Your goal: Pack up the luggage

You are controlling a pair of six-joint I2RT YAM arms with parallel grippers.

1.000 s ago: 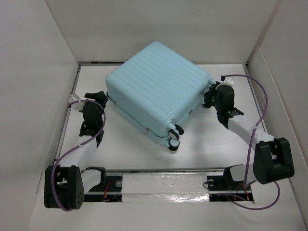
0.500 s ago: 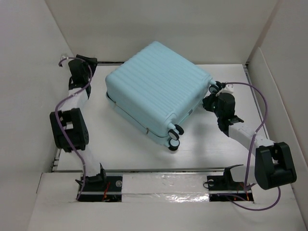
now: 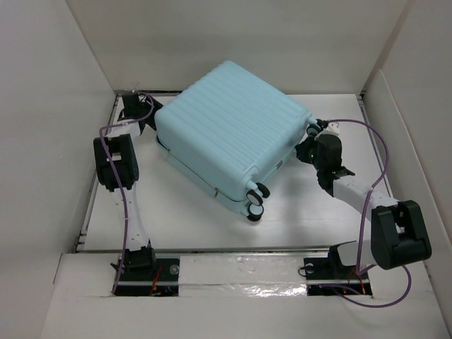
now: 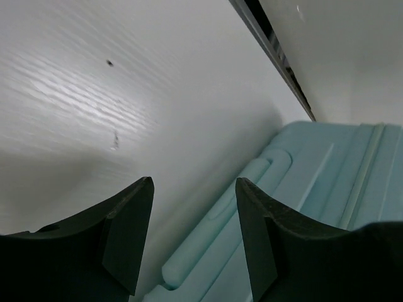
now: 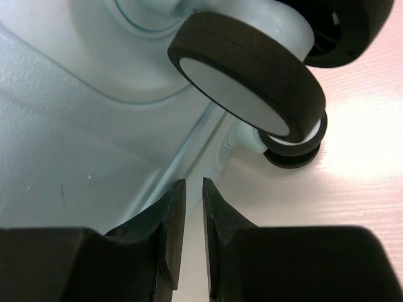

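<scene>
Nearest, both arm bases sit at the front edge of the white tabletop (image 3: 191,226). The left arm is stretched up the left side and the right arm is bent in from the right.

A bit further in, the luggage (image 3: 229,134) lies flat & shut on the tabletop, ribbed shell up. It is turned at an angle so one corner points toward the bases. The near wheels (image 3: 254,200), black-and-white, stick out at that corner.

Next, the right pincer (image 3: 311,141) is at the luggage's right corner, just beside another wheel pair. In the wrist view its fingers (image 5: 169,242) are clenched almost together w/ only a thin slit btwn them and nothing in it. The tips sit close below a wheel (image 5: 245,75) and next to the pale shell. Touching or not, can't tell.

Further back, the left pincer (image 3: 147,121) is nr the far-left corner of the tabletop, aimed at the luggage's left corner. In its wrist view it is released, fingers (image 4: 126,239) about half open and gripping nothing. Bare tabletop shows btwn them, w/ the luggage's edge slanting through the gap.

Last, the far wall (image 3: 240,35) is plain white, right behind the luggage.
</scene>
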